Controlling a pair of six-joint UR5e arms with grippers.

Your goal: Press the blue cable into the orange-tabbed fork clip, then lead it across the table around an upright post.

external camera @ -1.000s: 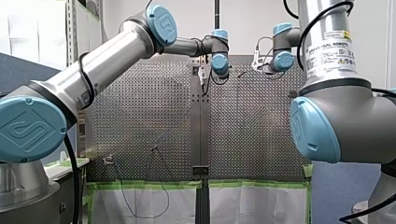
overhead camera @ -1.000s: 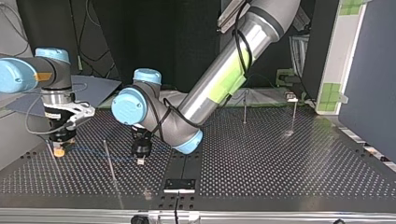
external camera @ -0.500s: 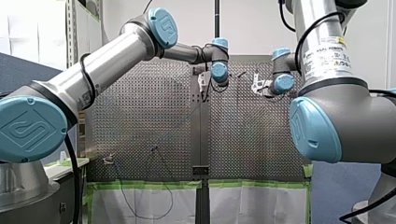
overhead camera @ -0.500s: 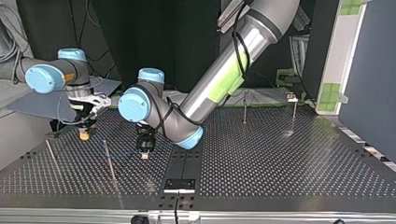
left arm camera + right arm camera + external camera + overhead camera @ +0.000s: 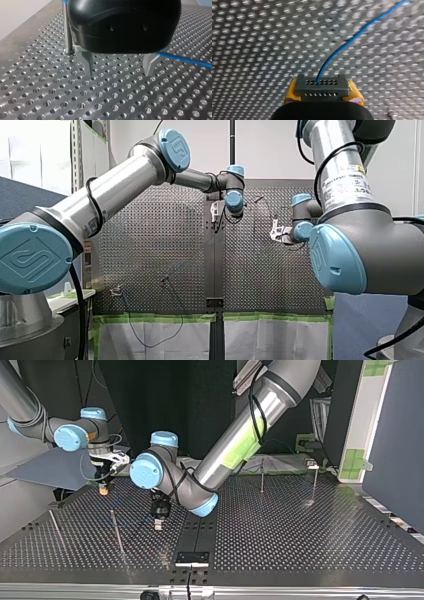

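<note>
While right tool, pinching blue cable, has moved rightward in top view, left tool stays spread, empty.

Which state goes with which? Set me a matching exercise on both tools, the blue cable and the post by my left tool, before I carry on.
Things:
1. my left tool
2. my right tool
3. blue cable
4. upright post

States:
A. stands upright beside the open tool
B. open, gripping nothing
C. shut on the cable
D. runs out ahead of the shut tool

Pairs: 1-B, 2-C, 3-D, 4-A
</note>
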